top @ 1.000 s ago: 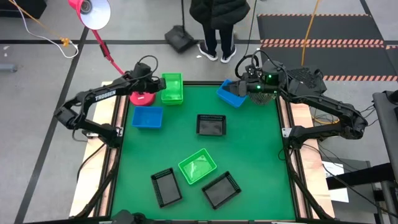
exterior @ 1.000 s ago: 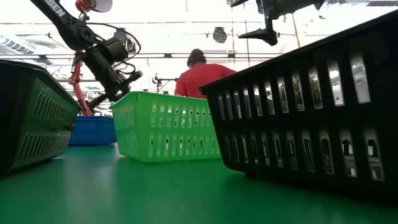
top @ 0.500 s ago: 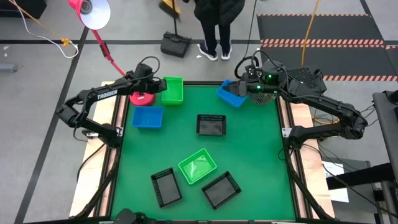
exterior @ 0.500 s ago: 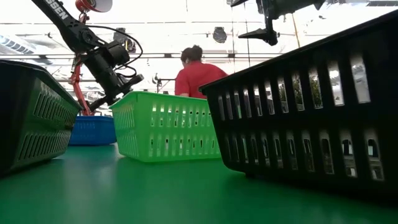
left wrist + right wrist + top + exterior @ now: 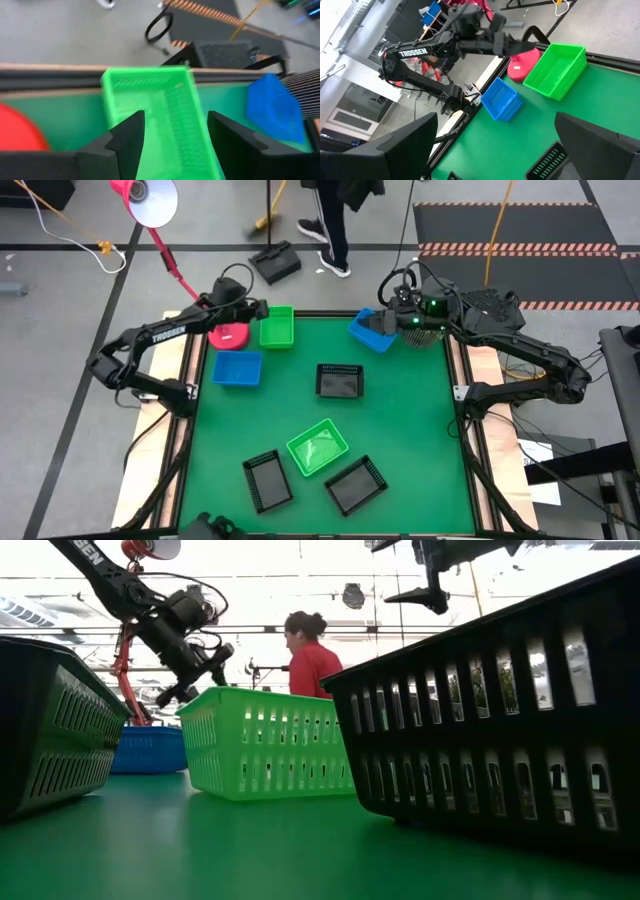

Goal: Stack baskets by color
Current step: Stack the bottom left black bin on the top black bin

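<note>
Green felt covers the table (image 5: 400, 430), and the baskets are scattered across it. At the far edge sits a bright green basket (image 5: 277, 326), and the left gripper (image 5: 258, 311) hangs right over its left rim, fingers (image 5: 127, 142) spread apart with nothing between them; the left wrist view looks at a slant into that basket's slatted interior. From table height the same gripper shows above the green slats, tilted, jaws parted. Just left of that basket lies the round pink lamp base (image 5: 230, 336), and nearer the front a blue basket (image 5: 237, 368) rests flat on the felt.

Over on the far right, the right gripper (image 5: 392, 320) hangs spread wide high above a second blue basket (image 5: 372, 333), which is tipped at an angle near the table's back edge.

Mid-table, a black basket (image 5: 339, 381) stands alone. Closer to the front, another green basket (image 5: 318, 448) lies turned diagonally, flanked by two more black baskets, one on its left (image 5: 267, 480) and one on its right (image 5: 354, 485), each just beside it.

Beyond the table a person (image 5: 310, 655) in a red top stands in the room.
</note>
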Controlling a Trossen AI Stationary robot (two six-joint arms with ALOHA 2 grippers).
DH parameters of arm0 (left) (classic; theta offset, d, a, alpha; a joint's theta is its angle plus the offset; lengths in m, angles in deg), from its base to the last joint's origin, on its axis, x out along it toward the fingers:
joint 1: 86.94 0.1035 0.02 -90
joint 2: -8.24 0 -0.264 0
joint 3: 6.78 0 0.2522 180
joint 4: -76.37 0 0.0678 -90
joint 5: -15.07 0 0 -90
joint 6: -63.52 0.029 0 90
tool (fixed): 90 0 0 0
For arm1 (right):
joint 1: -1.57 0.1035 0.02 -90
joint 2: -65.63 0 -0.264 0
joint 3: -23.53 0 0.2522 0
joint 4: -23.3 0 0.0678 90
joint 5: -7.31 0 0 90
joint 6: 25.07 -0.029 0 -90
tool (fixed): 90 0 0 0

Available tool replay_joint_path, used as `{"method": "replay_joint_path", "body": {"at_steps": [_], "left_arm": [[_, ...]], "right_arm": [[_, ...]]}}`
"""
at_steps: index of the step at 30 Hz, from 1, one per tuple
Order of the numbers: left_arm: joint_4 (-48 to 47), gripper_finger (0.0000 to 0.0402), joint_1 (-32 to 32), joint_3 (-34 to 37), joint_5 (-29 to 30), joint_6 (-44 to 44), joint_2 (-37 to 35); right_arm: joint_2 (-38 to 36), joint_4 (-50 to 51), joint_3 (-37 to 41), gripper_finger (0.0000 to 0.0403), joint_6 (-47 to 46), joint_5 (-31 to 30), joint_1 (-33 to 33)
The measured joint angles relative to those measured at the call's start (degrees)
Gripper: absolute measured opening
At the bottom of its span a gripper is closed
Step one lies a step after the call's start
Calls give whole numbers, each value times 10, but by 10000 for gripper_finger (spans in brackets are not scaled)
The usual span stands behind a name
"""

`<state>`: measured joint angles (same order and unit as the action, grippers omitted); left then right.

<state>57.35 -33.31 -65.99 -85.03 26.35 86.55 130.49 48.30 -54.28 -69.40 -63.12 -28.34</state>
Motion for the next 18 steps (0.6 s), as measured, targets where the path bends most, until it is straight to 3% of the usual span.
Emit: {"method": "replay_joint_path", "body": {"at_steps": [9, 18], "left_arm": [[24, 171, -83, -1, -4, 36, -79], [24, 125, -257, -1, 39, 50, -156]], "right_arm": [[-1, 54, 0, 393, 1, -2, 26], [-1, 142, 0, 393, 79, -3, 42]]}}
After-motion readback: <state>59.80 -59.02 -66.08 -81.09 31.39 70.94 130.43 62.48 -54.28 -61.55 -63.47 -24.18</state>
